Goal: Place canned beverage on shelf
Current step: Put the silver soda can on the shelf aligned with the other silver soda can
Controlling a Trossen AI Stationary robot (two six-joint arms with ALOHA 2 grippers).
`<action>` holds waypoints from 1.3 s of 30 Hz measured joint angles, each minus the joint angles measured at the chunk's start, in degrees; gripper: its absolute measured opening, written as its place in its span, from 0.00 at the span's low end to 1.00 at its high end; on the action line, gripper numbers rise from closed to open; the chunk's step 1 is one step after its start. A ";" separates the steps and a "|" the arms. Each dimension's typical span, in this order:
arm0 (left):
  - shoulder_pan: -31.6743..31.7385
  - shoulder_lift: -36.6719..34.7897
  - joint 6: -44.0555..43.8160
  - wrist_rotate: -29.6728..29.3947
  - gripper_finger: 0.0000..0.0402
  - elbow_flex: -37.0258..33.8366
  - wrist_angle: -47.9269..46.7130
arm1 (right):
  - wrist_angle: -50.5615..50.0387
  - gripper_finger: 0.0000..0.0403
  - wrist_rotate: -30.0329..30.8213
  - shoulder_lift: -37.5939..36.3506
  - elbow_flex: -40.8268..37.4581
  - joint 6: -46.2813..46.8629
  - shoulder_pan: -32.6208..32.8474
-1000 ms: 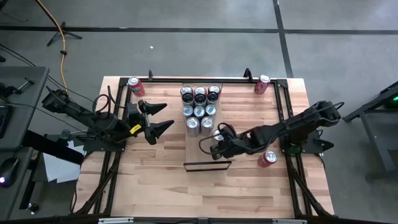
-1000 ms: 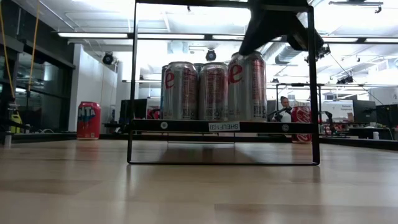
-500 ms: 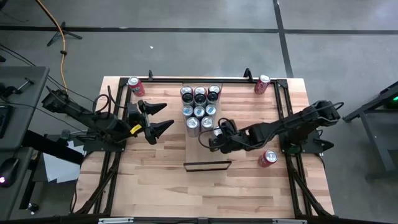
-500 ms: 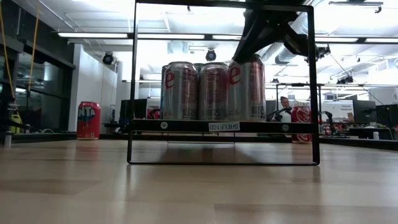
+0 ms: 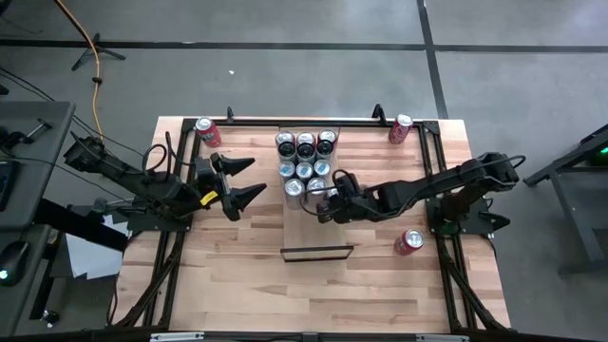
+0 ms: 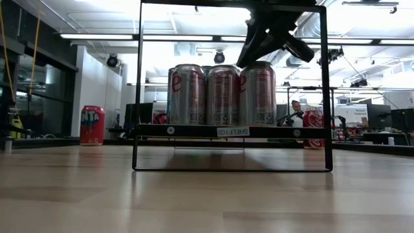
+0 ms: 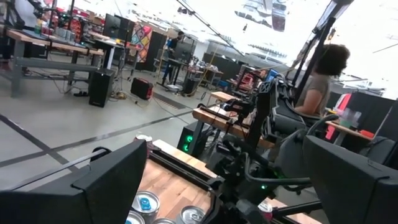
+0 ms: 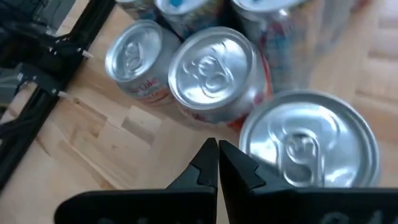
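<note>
Several silver cans stand upright in rows on the far part of the pale shelf. In the low view the front row shows as three cans. My right gripper is shut and slants down at the front row's right-hand can, its tips beside that can's top rim. My left gripper hangs open in the air left of the shelf, holding nothing. My right gripper's shut fingers come slanting down from the table's near right side, next to the near edge of the front right can's top rim. Whether they touch the rim I cannot tell. The can stands upright on the shelf.
Red cans stand at the table's far left and far right. Another red can stands near the right arm's base. A black rail closes the shelf's near end, and black frame bars run along the table's sides.
My right gripper, still shut, has moved toward the table's far edge and a little left, up to the front row of cans. The front right can has slid back into line with its two neighbours and turned a little about its axis.
</note>
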 joint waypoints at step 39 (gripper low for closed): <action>0.00 -0.01 0.94 -2.05 0.94 -0.04 0.02 | -13.71 0.00 -8.06 -0.98 0.00 -32.83 1.16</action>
